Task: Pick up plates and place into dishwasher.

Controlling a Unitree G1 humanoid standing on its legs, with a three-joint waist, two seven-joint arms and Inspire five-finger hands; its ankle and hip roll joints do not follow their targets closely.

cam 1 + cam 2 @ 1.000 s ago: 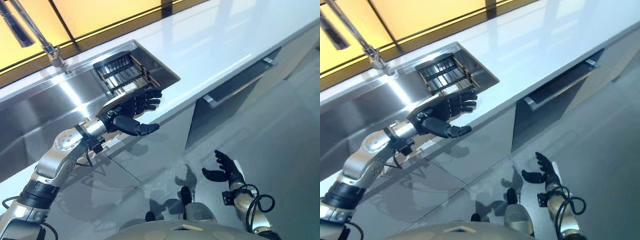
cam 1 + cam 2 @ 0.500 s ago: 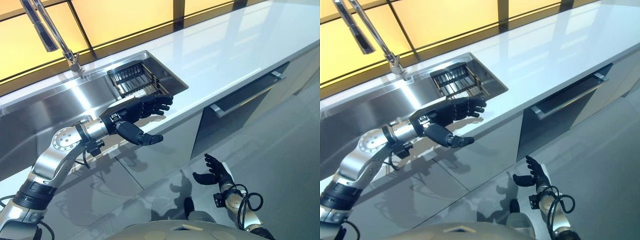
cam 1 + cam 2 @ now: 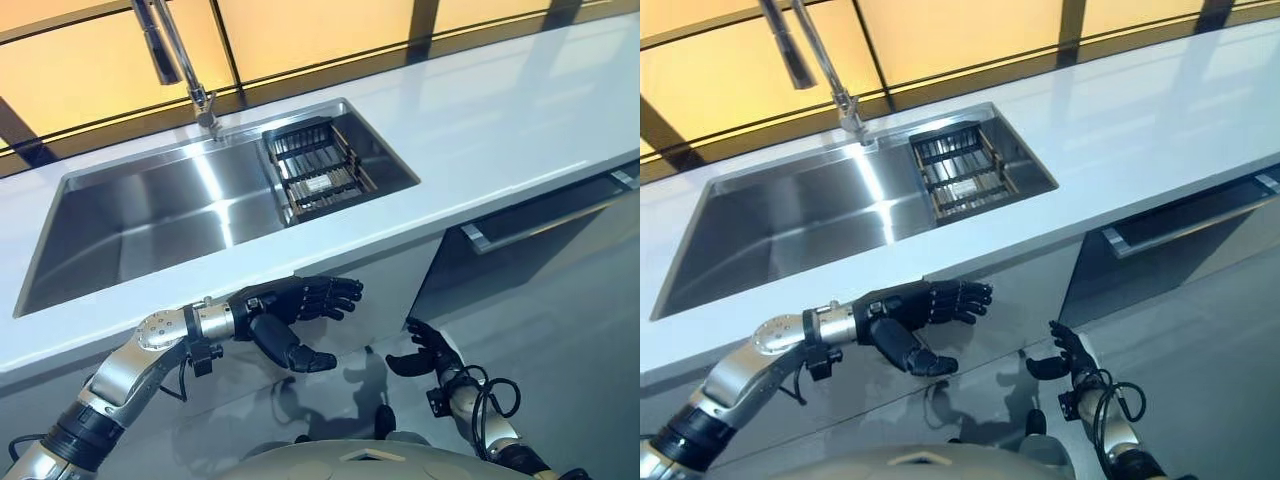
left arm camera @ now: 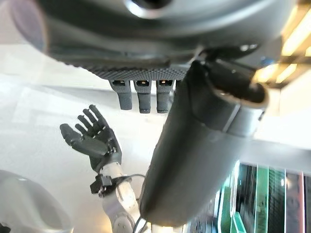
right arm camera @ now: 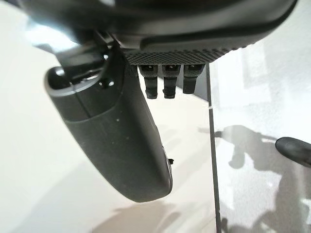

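Left hand (image 3: 290, 310) spread wide, empty, below counter edge (image 3: 330, 245); right hand (image 3: 425, 350) open, empty, low near floor.

Warm amber backlight behind counter (image 3: 520, 120); glare streak in sink (image 3: 215, 190); wrist views blurred close-up.

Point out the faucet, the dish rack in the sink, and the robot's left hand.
faucet (image 3: 170, 50), left eye view, on its spout.
dish rack (image 3: 318, 178), left eye view, on its middle bars.
left hand (image 3: 272, 305), left eye view, on its palm.
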